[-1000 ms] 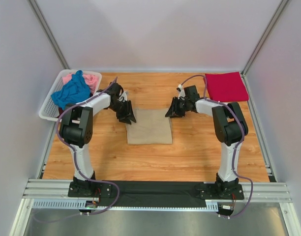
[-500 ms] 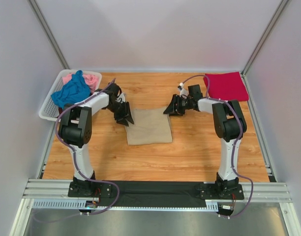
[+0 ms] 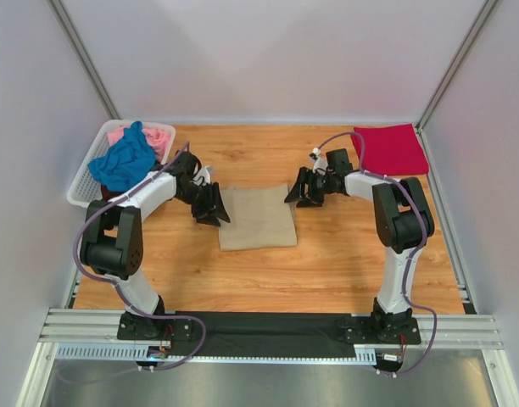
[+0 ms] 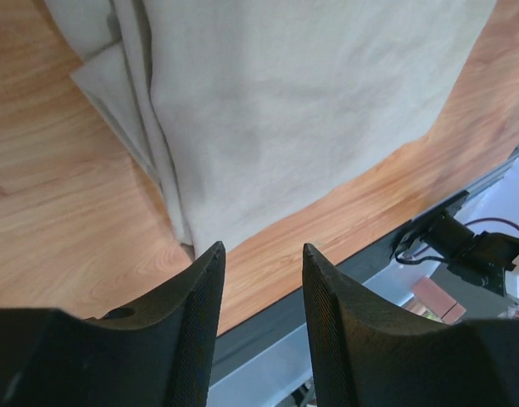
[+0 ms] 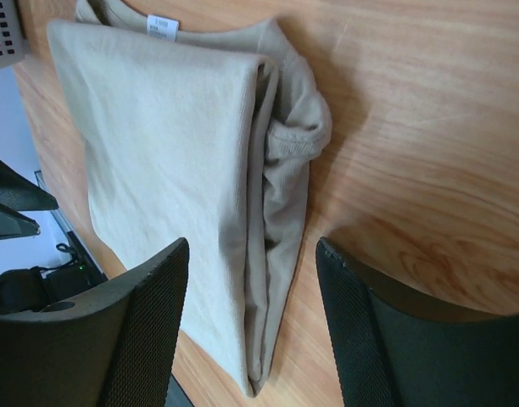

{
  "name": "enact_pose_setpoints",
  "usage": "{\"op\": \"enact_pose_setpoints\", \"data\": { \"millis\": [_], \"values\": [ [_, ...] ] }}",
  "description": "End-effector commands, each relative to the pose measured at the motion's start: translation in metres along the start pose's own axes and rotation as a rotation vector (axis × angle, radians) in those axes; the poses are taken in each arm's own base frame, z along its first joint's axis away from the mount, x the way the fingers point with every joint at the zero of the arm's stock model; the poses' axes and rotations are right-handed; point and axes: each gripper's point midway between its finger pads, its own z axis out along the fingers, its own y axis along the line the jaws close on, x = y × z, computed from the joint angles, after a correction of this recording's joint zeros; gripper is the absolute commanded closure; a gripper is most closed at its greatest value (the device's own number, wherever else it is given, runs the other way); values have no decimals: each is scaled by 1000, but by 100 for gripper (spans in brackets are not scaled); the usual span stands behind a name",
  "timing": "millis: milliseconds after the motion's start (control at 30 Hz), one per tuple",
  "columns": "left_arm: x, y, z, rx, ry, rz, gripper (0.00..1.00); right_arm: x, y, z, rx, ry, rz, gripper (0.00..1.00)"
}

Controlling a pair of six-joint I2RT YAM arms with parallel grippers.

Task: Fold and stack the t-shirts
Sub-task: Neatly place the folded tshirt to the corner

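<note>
Wood table [image 3: 344, 254]: tan tee [image 3: 258, 218] folded flat, mid.

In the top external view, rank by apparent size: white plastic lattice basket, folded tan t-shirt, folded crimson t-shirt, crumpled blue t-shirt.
1. White plastic lattice basket
2. Folded tan t-shirt
3. Folded crimson t-shirt: close to the tan one and farther away, so their order is unsure
4. Crumpled blue t-shirt
</note>
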Motion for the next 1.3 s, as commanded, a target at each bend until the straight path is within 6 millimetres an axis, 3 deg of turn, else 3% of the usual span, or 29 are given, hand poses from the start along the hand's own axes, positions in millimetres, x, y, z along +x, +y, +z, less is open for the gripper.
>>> {"op": "enact_pose_setpoints", "data": {
  "millis": [0,333,433,667,867,1267],
  "values": [
    [4,-9,-4,53,-5,15,51,15,-2,-1,51,17,-37,36],
    [38,4,-20,11,-35,21,51,30,-13,12,157,3,-98,37],
    [44,5,-28,-3,-55,32,51,44,-11,18,159,40,-132,38],
    [46,-2,-42,10,-95,53,51,53,-13,26,129,62,-108,52],
    [47,-9,-48,31,-91,77,51,59,-14,25,123,64,-92,55],
    [49,5,-38,10,-97,66,51,54,3,25,52,62,-91,68]
  ]
}}
